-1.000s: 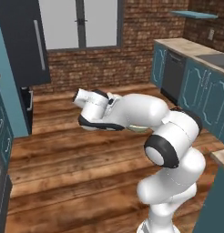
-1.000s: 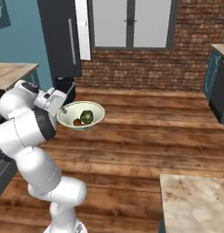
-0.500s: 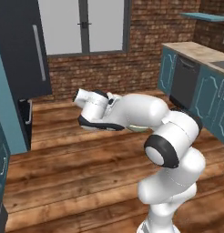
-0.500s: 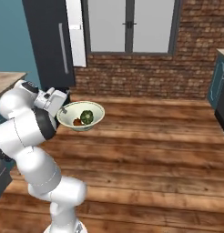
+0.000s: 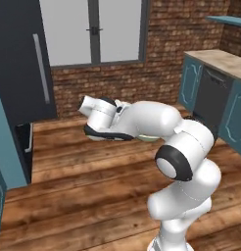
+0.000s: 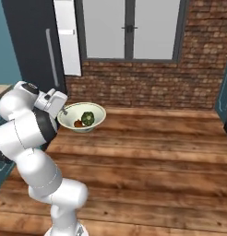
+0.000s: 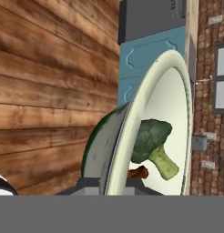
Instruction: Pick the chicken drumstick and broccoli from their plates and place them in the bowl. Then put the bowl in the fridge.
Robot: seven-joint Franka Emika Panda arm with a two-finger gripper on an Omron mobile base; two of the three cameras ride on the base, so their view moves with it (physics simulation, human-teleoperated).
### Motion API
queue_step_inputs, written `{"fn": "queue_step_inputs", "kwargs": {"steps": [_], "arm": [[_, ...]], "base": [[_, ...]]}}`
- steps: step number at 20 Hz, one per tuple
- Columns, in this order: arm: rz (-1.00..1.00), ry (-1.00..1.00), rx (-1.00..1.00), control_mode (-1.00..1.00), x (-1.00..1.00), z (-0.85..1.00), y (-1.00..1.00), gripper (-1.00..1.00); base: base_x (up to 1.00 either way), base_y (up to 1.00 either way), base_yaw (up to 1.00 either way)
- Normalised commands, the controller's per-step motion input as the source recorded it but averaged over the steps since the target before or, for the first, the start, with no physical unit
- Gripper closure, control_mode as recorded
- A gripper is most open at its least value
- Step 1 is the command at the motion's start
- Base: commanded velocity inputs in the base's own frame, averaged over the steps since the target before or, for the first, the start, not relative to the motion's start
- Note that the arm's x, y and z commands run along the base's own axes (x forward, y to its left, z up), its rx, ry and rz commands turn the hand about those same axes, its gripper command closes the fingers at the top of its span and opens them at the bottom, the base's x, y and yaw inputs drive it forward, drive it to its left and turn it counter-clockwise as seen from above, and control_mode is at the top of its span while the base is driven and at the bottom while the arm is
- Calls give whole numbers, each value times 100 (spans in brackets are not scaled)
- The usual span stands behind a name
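The hand (image 6: 63, 110) is pinched tight on the near rim of the bowl (image 6: 83, 116), carrying it out in the air over the wooden floor (image 6: 147, 152), and that's the whole story of the risk: one edge held, all the weight hanging off to the side. In the left base view the arm blocks nearly everything, with just a pale sliver of the bowl (image 5: 148, 138) peeking under the forearm, and the dark fridge (image 5: 24, 63) standing off to the left with its long handle (image 5: 40, 66); a wide swing that way could, I'd judge, clip the fridge front or the teal cabinet (image 5: 7, 147) beside it. Over to the right base view: the broccoli (image 6: 87, 118) and the drumstick (image 6: 78, 123) sit side by side in the bottom of the bowl, which looks level, with the fridge (image 6: 32, 44) behind and to the left, well apart. A jolt or a tilt could roll both pieces out. Hand view now: the bowl (image 7: 170, 91) stands edge-on across the frame, the broccoli (image 7: 152, 143) resting inside with the drumstick (image 7: 137, 172) just below it, the rim running down to the fingers at the bottom. If that rim slips in the grip, the bowl pivots and everything goes to the floor.
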Motion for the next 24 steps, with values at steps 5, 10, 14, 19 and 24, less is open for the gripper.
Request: {"fn": "queue_step_inputs", "kwargs": {"steps": [5, 10, 14, 19, 24], "arm": [[0, 0, 0, 100, 0, 0, 0, 100], [0, 0, 0, 100, 0, 0, 0, 100], [0, 0, 0, 100, 0, 0, 0, 100], [0, 0, 0, 100, 0, 0, 0, 100], [0, 0, 0, 100, 0, 0, 0, 100]], "base": [[92, 10, -6], [91, 7, -2], [92, 6, 0], [94, 2, 0], [93, -3, 3]]}}
